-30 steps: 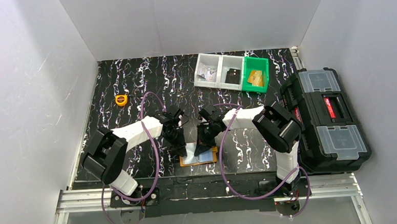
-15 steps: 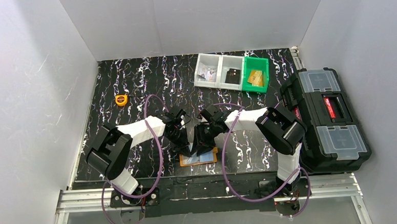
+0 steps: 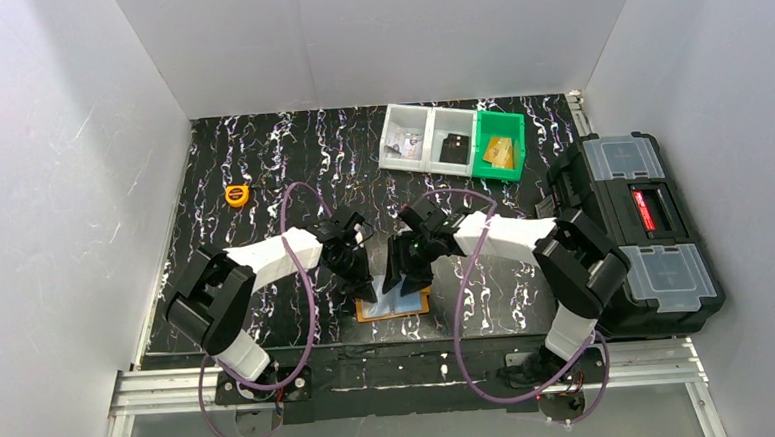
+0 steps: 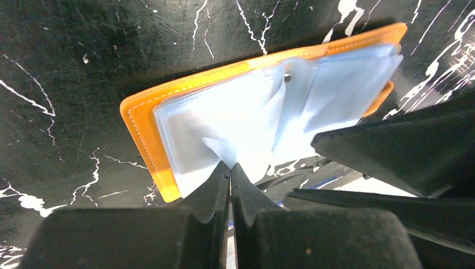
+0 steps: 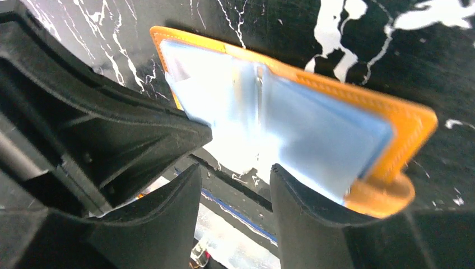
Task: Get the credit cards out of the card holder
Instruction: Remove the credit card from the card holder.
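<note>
Extracting the first of the credit cards appears to be the step in hand. The card holder point(image 3: 396, 308) lies open, pockets up, on the table point(image 3: 261, 165) at 6 o'clock in the top view. It sits between the 2 arms, close to the near edge. No card shows outside it.

Left gripper point(image 4: 230, 168): the jaws are fully closed and pinch the tip of a pale, translucent pocket leaf point(image 4: 215, 148) at the holder's 6 o'clock edge in the wrist view. Glare hides whether a card sits inside that leaf. The left arm reaches in from 9 o'clock, with the wrist pitched steeply down.

Right gripper point(image 5: 235, 176): the jaws stand roughly half apart and hold nothing. They are poised just over the holder's open face, near the left fingers. The right arm reaches in from 2 o'clock, with the forearm low and the wrist tilted down.

The next move probably calls for 2 actions:
1. Keep the leaf pinned or lifted with the left gripper.
2. Align the right jaws on a card edge once one shows and draw it out parallel to the pocket.

No cards can be made out in the pockets, and a shallow grip may slip or drag the holder.
</note>
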`<state>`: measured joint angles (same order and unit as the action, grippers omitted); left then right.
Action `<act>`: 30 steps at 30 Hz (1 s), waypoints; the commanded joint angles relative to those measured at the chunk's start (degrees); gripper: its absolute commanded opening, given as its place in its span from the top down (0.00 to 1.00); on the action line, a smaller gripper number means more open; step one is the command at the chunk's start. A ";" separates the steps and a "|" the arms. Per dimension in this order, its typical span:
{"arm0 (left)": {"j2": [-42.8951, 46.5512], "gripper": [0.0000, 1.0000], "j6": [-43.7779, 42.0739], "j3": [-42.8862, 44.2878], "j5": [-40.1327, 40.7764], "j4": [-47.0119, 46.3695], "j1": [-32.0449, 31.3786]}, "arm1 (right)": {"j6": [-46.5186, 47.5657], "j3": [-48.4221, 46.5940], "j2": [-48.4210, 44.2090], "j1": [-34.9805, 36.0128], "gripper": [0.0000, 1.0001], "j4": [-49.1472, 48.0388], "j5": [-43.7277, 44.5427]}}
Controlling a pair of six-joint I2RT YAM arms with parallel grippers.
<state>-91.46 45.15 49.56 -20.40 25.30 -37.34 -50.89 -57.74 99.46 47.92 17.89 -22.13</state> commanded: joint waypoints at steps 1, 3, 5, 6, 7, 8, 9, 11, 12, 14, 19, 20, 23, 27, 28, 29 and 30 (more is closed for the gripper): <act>3.32 1.00 -0.31 0.55 -0.18 0.37 -0.09 | 2.44 -3.37 -5.37 -1.03 0.43 6.36 4.04; 3.45 1.00 -0.32 1.07 -0.84 0.04 -0.18 | 2.83 -3.56 -6.93 -1.48 0.43 7.52 5.02; 3.55 1.00 -0.20 1.56 -1.48 -0.30 -0.22 | 3.32 -3.40 -8.35 -1.87 0.43 8.64 5.82; 3.40 1.00 -0.11 1.93 -1.74 -0.41 -0.27 | 3.55 -3.23 -8.99 -2.09 0.43 9.06 6.24; 3.29 1.00 -0.03 2.16 -2.02 -0.69 -0.34 | 3.67 -3.06 -9.60 -2.32 0.43 9.42 6.59; 3.15 1.00 0.02 2.44 -2.25 -0.91 -0.50 | 3.86 -2.82 -10.11 -2.49 0.43 9.70 6.89; 2.95 1.00 0.28 2.77 -2.53 -1.13 -0.58 | 3.94 -2.63 -10.62 -2.68 0.43 9.91 7.10; 2.41 1.00 0.70 3.53 -3.16 -1.49 -0.80 | 4.13 -1.95 -11.42 -2.95 0.43 10.34 7.55; 2.02 1.00 0.92 4.01 -3.35 -1.75 -0.97 | 4.26 -1.76 -11.79 -3.07 0.43 10.58 7.74; 0.93 1.00 1.23 5.00 -3.56 -2.04 -1.41 | 4.40 -1.17 -12.44 -3.26 0.43 11.04 8.39; -2.26 1.00 1.87 8.02 -3.96 -1.99 -2.46 | 4.70 0.31 -13.85 -3.78 0.43 11.80 9.55; -2.89 1.00 2.02 8.61 -4.16 -2.03 -2.54 | 4.65 0.70 -14.21 -3.90 0.43 11.83 9.63; -4.56 1.00 2.30 10.06 -4.37 -1.88 -2.90 | 4.49 1.72 -15.59 -4.38 0.43 12.11 10.42; -6.14 0.99 2.89 11.86 -4.60 -1.31 -3.16 | 4.41 2.99 -16.69 -5.06 0.42 12.33 11.40; -6.47 0.98 3.13 12.10 -4.78 -1.28 -3.22 | 4.42 3.31 -16.68 -5.23 0.42 12.18 11.55; -6.75 0.98 3.30 12.34 -4.96 -1.31 -3.27 | 4.34 3.83 -16.55 -5.47 0.42 11.95 11.51; -7.11 0.97 3.57 12.53 -5.07 -1.26 -3.34 | 4.27 4.24 -16.39 -5.62 0.41 11.64 11.39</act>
<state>-98.28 47.68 59.79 -23.59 22.76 -40.21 -46.72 -54.85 84.16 43.07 29.63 -11.92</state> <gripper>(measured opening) 0.019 0.582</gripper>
